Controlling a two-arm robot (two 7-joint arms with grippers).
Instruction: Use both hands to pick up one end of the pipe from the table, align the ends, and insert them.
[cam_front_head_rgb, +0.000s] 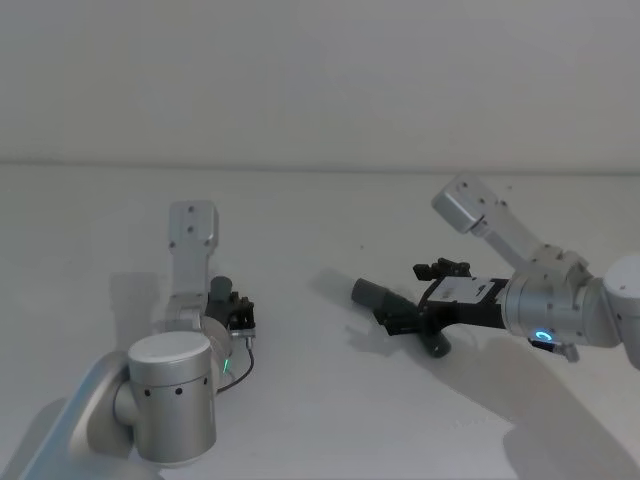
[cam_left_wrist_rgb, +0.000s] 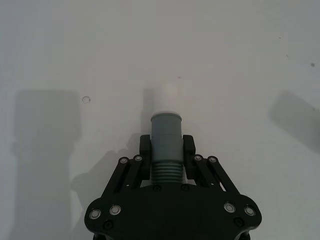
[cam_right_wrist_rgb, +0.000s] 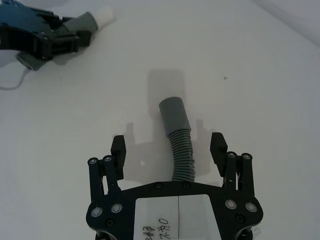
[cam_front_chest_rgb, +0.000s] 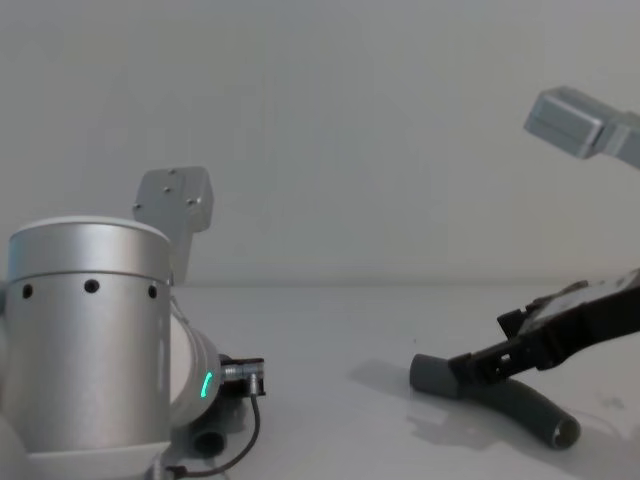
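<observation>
The left gripper (cam_left_wrist_rgb: 166, 159) is clenched on the short tube (cam_left_wrist_rgb: 166, 131), seemingly just off the table (cam_front_head_rgb: 320, 230) toward its left edge. The right gripper (cam_right_wrist_rgb: 169, 145) straddles the long hose (cam_right_wrist_rgb: 181, 150) lying toward the right edge, fingers (cam_right_wrist_rgb: 218, 142) spread.

Soft, even light leaves the white bench (cam_front_head_rgb: 320, 420) pale and matte, so the whitish tip of the short tube (cam_left_wrist_rgb: 166, 132) nearly melts into it. Shadows are faint and soft-edged: the long hose (cam_right_wrist_rgb: 175, 117) lays a grey patch just beyond its cuff, and dim blocks flank the left pincer (cam_left_wrist_rgb: 167, 146). A green ring (cam_front_chest_rgb: 206, 384) on the left arm glows.
</observation>
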